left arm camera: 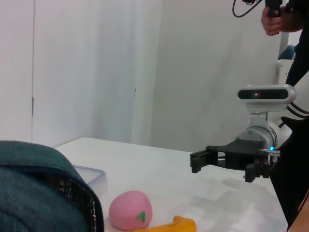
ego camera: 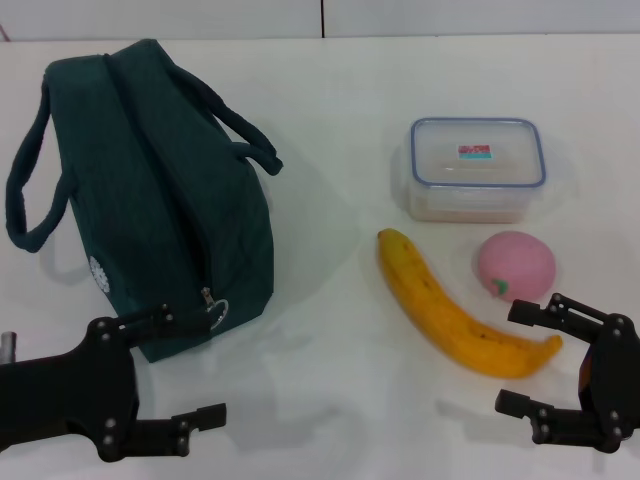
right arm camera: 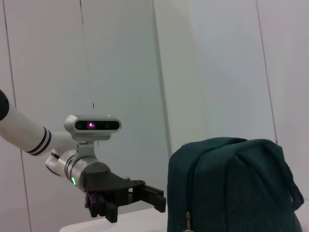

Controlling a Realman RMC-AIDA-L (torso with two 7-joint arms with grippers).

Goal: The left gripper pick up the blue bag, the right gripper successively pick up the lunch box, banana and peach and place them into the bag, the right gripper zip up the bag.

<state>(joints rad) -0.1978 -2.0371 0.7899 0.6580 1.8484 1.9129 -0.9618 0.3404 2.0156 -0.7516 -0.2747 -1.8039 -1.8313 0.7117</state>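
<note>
The blue bag (ego camera: pixel 150 200) stands unzipped on the white table at the left, handles spread to both sides; it also shows in the left wrist view (left arm camera: pixel 43 193) and the right wrist view (right arm camera: pixel 231 186). The lunch box (ego camera: pixel 477 167) sits at the far right. The banana (ego camera: pixel 455 310) lies in front of it, and the peach (ego camera: pixel 514 264) rests beside the banana. My left gripper (ego camera: pixel 195 365) is open and empty by the bag's near end. My right gripper (ego camera: pixel 520 358) is open and empty just near the banana's tip; it also shows in the left wrist view (left arm camera: pixel 198 161).
The white table (ego camera: pixel 330 130) reaches back to a pale wall. A person's hand (left arm camera: pixel 277 17) holding a device shows at the edge of the left wrist view.
</note>
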